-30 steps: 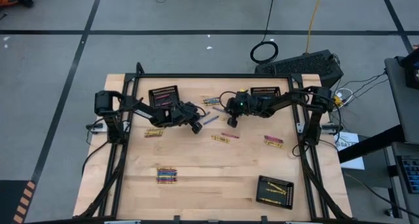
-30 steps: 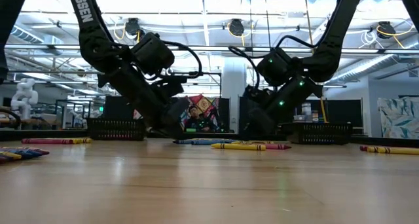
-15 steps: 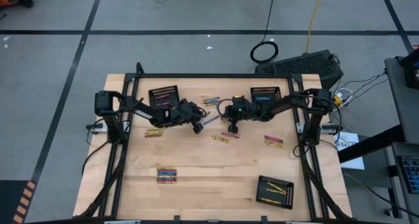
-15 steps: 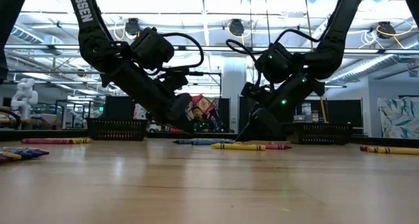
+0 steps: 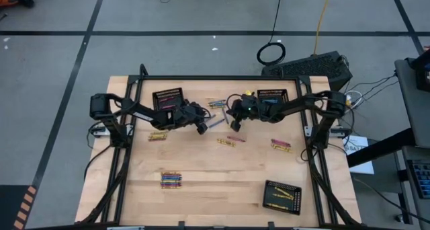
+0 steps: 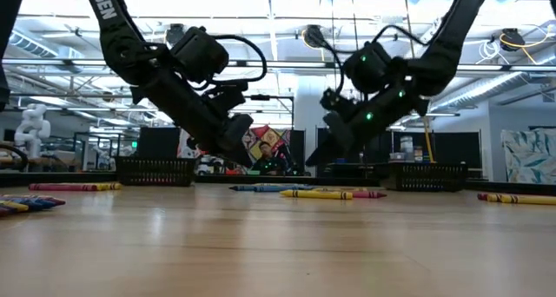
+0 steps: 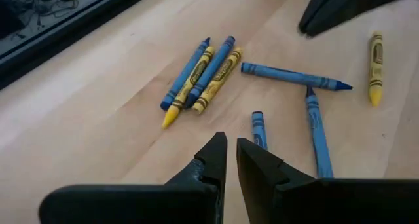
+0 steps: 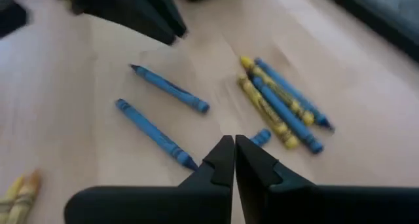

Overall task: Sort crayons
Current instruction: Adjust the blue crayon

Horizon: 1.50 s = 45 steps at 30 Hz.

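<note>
The worktop (image 5: 201, 189) carries three black mesh baskets: one at the far left (image 5: 168, 97), one at the far right (image 5: 272, 95), and one at the near right corner (image 5: 282, 196) with yellow crayons inside, likely one per colour. Both arms reach to the far middle, where a loose cluster of blue and yellow crayons (image 7: 203, 80) lies unsorted; other small piles sit near the left edge (image 5: 158, 136), the near left (image 5: 170, 180) and the right (image 5: 281, 144). The left gripper (image 7: 229, 160) hangs just above that cluster, jaws nearly closed, holding nothing visible. The right gripper (image 8: 234, 160) hovers there too, jaws shut and empty. Compared with a second ago, both have lifted off the worktop, to about the same height.
</note>
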Motion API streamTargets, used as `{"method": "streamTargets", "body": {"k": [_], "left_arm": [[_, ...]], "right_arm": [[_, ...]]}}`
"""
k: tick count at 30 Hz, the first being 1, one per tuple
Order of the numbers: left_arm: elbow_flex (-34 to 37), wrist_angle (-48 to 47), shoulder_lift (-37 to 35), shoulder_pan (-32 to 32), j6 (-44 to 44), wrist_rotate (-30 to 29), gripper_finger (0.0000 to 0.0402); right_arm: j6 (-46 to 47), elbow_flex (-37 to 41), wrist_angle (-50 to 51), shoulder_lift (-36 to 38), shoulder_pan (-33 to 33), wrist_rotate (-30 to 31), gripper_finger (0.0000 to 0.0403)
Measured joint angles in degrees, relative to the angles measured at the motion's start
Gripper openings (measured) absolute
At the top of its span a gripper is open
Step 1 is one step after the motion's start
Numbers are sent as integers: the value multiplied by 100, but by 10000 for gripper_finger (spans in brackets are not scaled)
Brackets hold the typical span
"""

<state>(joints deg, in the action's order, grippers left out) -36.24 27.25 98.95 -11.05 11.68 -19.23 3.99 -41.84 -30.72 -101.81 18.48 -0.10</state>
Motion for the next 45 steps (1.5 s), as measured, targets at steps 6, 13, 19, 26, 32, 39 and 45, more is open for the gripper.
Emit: {"method": "streamTargets", "body": {"k": [6, 13, 19, 26, 32, 39, 45], "left_arm": [[-5, -101, 68, 66, -4, 71, 44], [-3, -149, 134, 70, -7, 96, 44], [-1, -61, 237, 70, -7, 99, 44], [-6, 101, 434, 70, -6, 367, 44], [-3, 441, 708, 70, -11, 466, 44], [-3, 605, 785, 70, -13, 571, 44], [-3, 747, 798, 113, -24, 613, 44]], "right_arm": [[585, -1, -663, -403, -45, 240, 23], [735, -5, -552, -434, -109, 1016, 108], [863, -5, -681, -612, -114, 877, 129], [902, -8, -1046, -992, -114, 597, 127], [672, -13, -1000, -1046, -153, 609, 91], [238, -9, -530, -762, -216, 258, 13], [-162, -5, 134, -274, -216, 236, 17]]}}
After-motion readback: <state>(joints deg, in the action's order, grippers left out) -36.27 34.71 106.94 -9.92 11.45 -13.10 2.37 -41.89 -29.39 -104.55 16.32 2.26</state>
